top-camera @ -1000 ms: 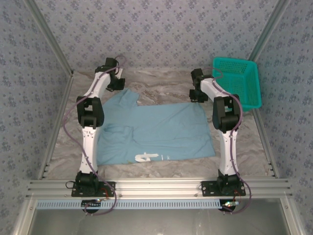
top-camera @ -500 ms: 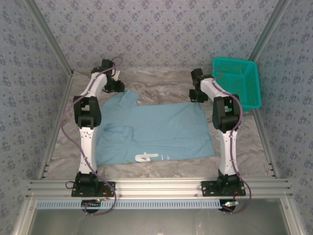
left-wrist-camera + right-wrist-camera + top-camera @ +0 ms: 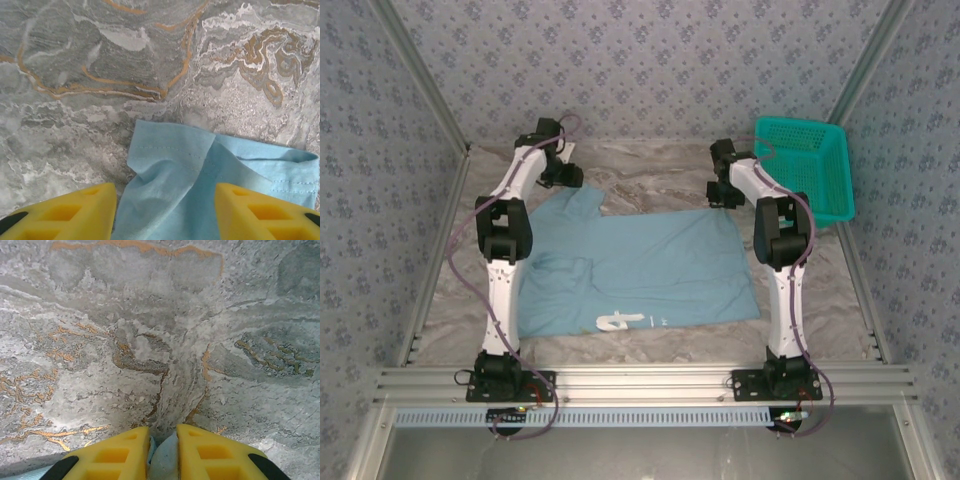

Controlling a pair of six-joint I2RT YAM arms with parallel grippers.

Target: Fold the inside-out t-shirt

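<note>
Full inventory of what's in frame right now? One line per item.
t-shirt: 1, light blue, spread flat mid-table
white print: 1, white, on the t-shirt's near edge
basket: 1, teal mesh, far-right corner of the table
table: 1, grey marble pattern with orange veins
walls: blue-grey floral pattern, around the table
frame rail: 1, aluminium, along the near edge
left gripper: 1, yellow fingers, open over the t-shirt's far-left corner
right gripper: 1, yellow fingers, shut on a pinch of the t-shirt at its far-right corner
</note>
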